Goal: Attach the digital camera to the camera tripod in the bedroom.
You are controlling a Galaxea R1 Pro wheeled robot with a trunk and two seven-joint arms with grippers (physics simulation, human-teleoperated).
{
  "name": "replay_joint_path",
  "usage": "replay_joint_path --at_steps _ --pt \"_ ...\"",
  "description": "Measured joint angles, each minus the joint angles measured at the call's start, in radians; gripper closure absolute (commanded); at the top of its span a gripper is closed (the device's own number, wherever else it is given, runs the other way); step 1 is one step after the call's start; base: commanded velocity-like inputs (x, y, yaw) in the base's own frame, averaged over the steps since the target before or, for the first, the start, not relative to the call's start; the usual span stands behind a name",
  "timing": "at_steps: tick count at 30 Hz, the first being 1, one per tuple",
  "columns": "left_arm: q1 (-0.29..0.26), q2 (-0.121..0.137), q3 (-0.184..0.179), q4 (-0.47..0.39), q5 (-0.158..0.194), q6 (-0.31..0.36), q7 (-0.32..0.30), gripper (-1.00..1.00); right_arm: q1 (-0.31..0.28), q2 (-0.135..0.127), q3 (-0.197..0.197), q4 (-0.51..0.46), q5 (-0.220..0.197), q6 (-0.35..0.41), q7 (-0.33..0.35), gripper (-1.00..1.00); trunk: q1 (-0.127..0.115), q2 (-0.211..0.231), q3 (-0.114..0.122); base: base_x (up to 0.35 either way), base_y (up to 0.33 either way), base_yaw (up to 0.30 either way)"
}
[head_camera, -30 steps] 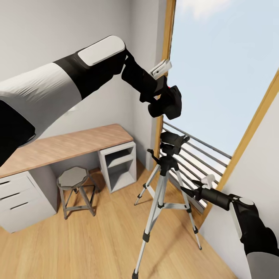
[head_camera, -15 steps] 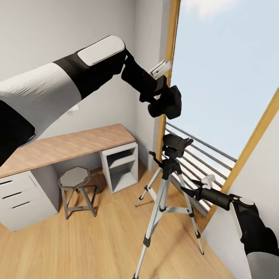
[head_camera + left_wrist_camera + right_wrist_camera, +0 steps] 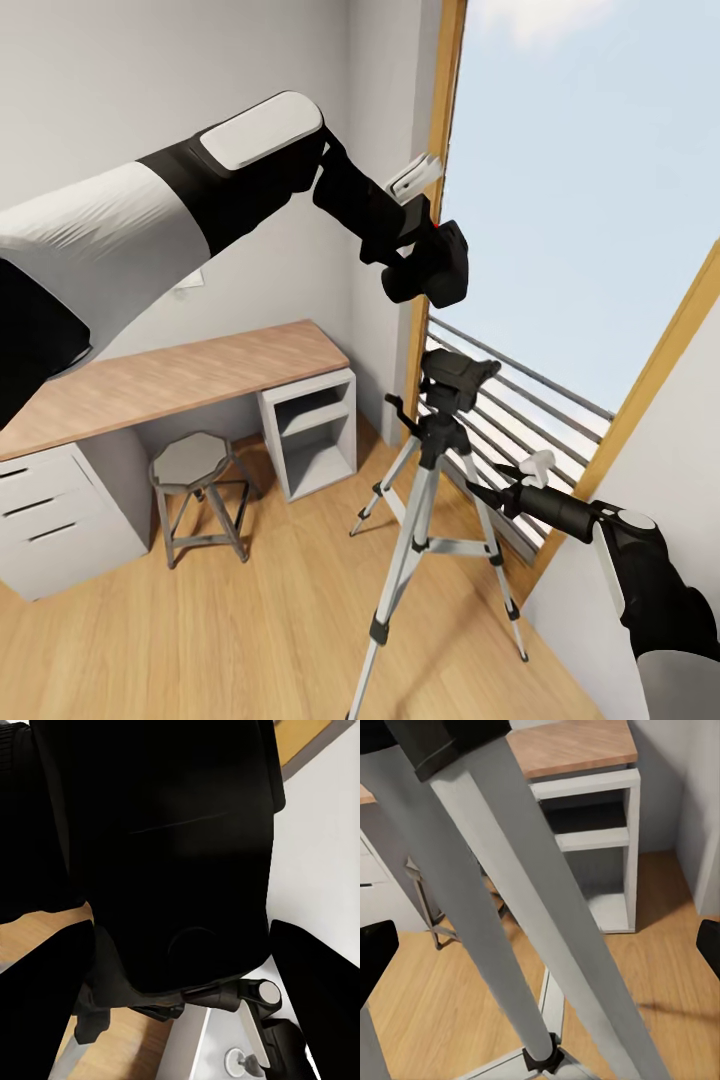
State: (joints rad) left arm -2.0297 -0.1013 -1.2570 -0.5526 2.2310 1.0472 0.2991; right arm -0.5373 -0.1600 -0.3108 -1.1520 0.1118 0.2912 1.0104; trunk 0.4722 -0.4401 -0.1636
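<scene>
My left gripper (image 3: 412,262) is shut on the digital camera (image 3: 445,265), a black body with a red button on top, held high in front of the window. In the left wrist view the camera (image 3: 180,847) hangs directly above the tripod's black head (image 3: 225,994), with a gap between them. The camera tripod (image 3: 455,378) stands on the wood floor on thin silver legs. My right gripper (image 3: 485,492) is open beside one upper leg. In the right wrist view that silver leg (image 3: 510,892) runs between the wide-apart fingertips (image 3: 373,960), touching neither.
A wood-topped grey desk (image 3: 180,375) with drawers (image 3: 50,510) runs along the left wall, ending in a grey cube shelf (image 3: 310,430). A grey octagonal stool (image 3: 190,462) stands before it. The wood-framed window (image 3: 430,300) and its railing (image 3: 530,400) are just behind the tripod.
The room and tripod have slid slightly right and down in the head view, so the camera has moved. Both arms hold the same pose, the digital camera still gripped.
</scene>
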Motion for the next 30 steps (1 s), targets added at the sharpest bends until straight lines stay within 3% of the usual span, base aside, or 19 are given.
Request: replay_joint_path --at_steps 30 --pt "0.000 0.000 0.001 0.000 -0.002 0.000 0.002 1.00 0.002 0.001 0.000 0.000 0.001 -0.001 0.000 -1.00 0.000 0.000 0.000 0.027 0.000 0.000"
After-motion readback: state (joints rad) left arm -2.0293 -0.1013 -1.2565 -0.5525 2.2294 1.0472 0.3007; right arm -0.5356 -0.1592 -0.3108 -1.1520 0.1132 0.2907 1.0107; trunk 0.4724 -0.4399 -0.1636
